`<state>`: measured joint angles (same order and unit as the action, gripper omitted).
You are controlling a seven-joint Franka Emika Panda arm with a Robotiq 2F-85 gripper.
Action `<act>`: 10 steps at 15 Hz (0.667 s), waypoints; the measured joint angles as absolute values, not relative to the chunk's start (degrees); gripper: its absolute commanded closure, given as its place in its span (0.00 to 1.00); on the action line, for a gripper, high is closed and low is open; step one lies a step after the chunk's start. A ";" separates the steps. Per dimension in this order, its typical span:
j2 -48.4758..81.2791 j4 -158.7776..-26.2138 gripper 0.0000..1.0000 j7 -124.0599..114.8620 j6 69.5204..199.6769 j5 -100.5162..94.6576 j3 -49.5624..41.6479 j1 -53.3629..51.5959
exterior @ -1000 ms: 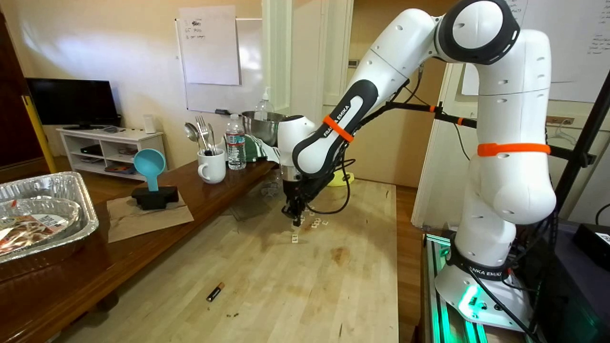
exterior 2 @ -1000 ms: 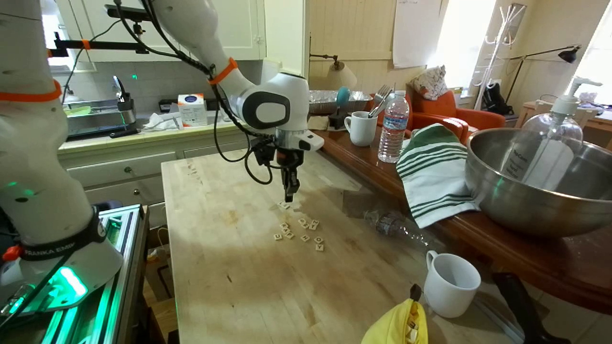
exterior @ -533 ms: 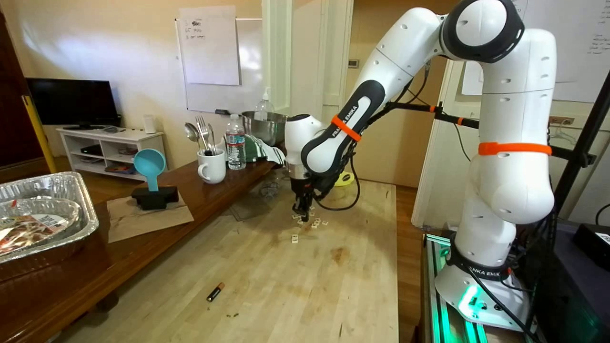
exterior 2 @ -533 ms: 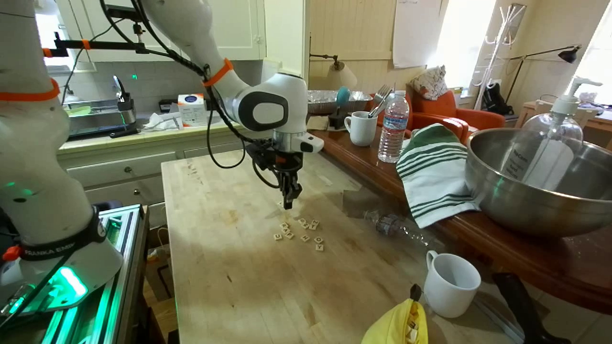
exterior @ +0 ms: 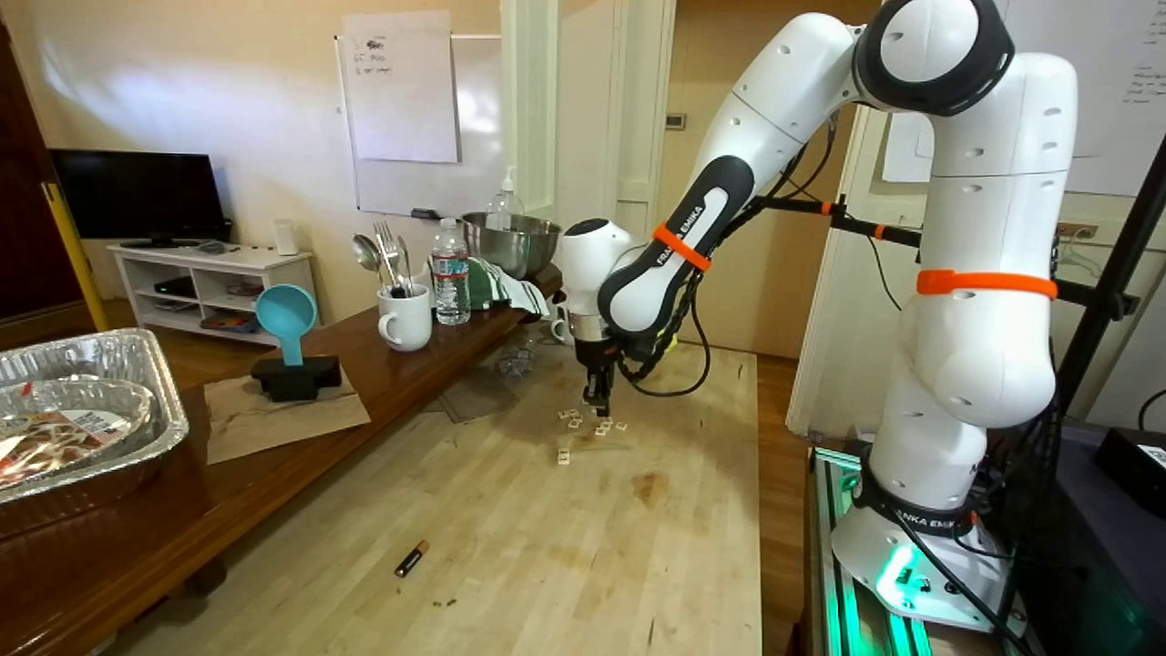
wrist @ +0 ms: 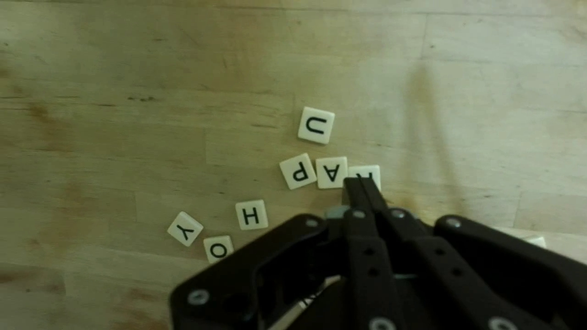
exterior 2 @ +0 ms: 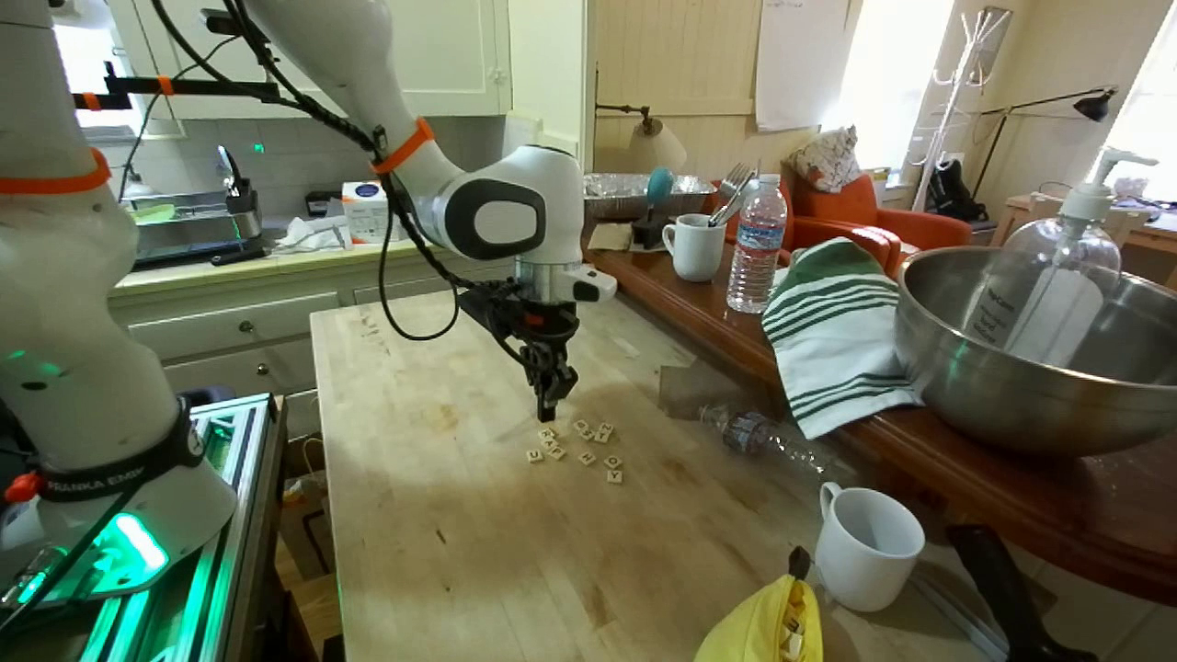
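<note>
My black gripper (wrist: 360,179) is shut, fingertips together and nothing seen between them. It points down over small cream letter tiles on the pale wooden table (exterior 2: 478,552). In the wrist view its tips cover part of one tile (wrist: 373,172), beside an A tile (wrist: 331,173) and a P tile (wrist: 298,171). A U tile (wrist: 316,125) lies farther up. To the left are an H tile (wrist: 251,215), a Y tile (wrist: 185,228) and an O tile (wrist: 218,249). Another tile is mostly hidden behind the fingers. Whether the tips touch a tile I cannot tell.
A battery (exterior: 412,558) lies on the table. Near one end are a white mug (exterior 2: 869,549), a yellow pouch (exterior 2: 768,618) and a black handle (exterior 2: 1007,598). A clear bottle (exterior 2: 749,432) lies beside the raised brown counter (exterior: 228,497), which bears a steel bowl (exterior 2: 1048,386).
The shut gripper has moved a short way, away from the pair of tiles it was near and over to the main cluster. The tiles look unmoved.
</note>
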<state>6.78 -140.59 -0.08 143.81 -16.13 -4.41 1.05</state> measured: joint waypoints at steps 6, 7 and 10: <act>6.16 -142.72 1.00 3.35 146.89 -17.02 -4.82 2.33; 6.11 -143.05 1.00 3.88 147.49 -17.02 -4.88 2.56; 6.07 -143.85 1.00 5.24 148.98 -17.02 -5.08 3.10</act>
